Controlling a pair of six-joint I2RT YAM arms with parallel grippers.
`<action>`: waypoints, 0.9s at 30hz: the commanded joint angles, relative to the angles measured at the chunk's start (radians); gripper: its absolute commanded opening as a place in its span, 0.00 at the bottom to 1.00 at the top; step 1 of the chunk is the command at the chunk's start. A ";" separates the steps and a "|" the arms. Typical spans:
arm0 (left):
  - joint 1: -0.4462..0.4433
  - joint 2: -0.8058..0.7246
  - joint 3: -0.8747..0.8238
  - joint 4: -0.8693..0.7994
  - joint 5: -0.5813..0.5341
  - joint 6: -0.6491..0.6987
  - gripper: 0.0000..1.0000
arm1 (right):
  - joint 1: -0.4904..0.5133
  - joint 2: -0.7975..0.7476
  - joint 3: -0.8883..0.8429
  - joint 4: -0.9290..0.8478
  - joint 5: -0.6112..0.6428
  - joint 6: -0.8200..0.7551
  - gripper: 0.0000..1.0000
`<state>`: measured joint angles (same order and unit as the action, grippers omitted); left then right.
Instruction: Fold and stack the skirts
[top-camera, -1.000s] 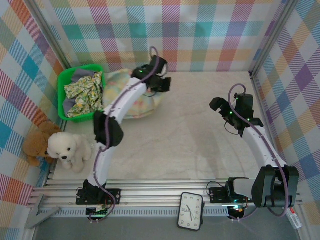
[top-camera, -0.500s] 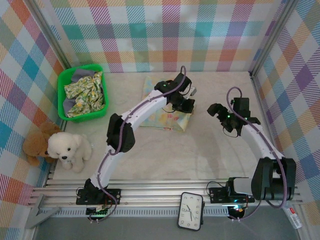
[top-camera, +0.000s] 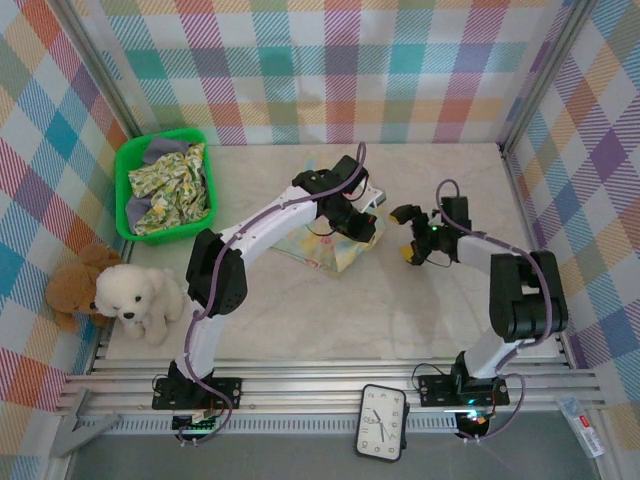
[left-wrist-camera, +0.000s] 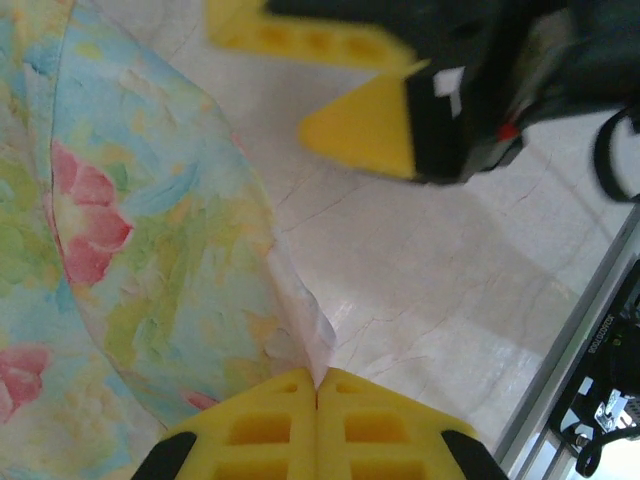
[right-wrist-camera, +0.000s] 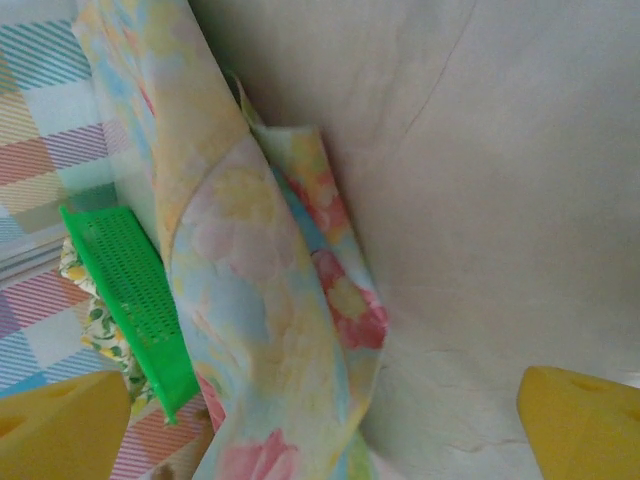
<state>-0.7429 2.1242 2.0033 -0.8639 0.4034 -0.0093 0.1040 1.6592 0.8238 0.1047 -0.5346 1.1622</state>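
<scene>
A soft, pale pastel skirt printed with pink, yellow and blue flowers (top-camera: 322, 246) lies bunched near the middle of the pale marbled tabletop (top-camera: 300, 310). The left pincer (top-camera: 362, 224) sits at the skirt's right-hand edge. In the left wrist view we see its yellow fingers pressed together, clamped on a thin peak of the hem. The right pincer (top-camera: 405, 234) hovers just beside that same edge. Its two yellow fingers are spread apart and hold nothing, and as far as we can tell they do not touch the cloth.

At the far left of the tabletop, a green plastic basket (top-camera: 124, 190) holds more skirts. One is white with a yellow-green floral print (top-camera: 178, 185), and a plain grey-lavender one (top-camera: 162, 150) lies at the basket's far end.

We judge the step in hand to be opening this first skirt out flat, ready for folding. We see no neat fold and no stack, so the task looks to be at an early stage. The next move calls for the right pincer to close on a second point of the hem, apart from the left one's hold. The two arms could then draw the cloth taut and lay it smooth. The fabric looks thin, so a shallow pinch might slip or catch only one layer.
</scene>
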 joint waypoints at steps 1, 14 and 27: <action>0.003 -0.040 -0.008 0.024 0.016 0.026 0.00 | 0.063 0.060 -0.007 0.213 -0.036 0.226 1.00; 0.041 -0.241 -0.105 0.120 -0.102 0.055 0.00 | 0.131 0.006 0.053 0.301 0.135 0.272 0.11; 0.026 -0.346 0.249 0.075 -0.159 0.061 0.00 | 0.207 -0.364 0.481 -0.337 0.341 -0.291 0.03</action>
<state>-0.6914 1.8496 2.1963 -0.7860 0.2600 0.0700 0.2874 1.3434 1.2819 -0.1051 -0.2440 0.9909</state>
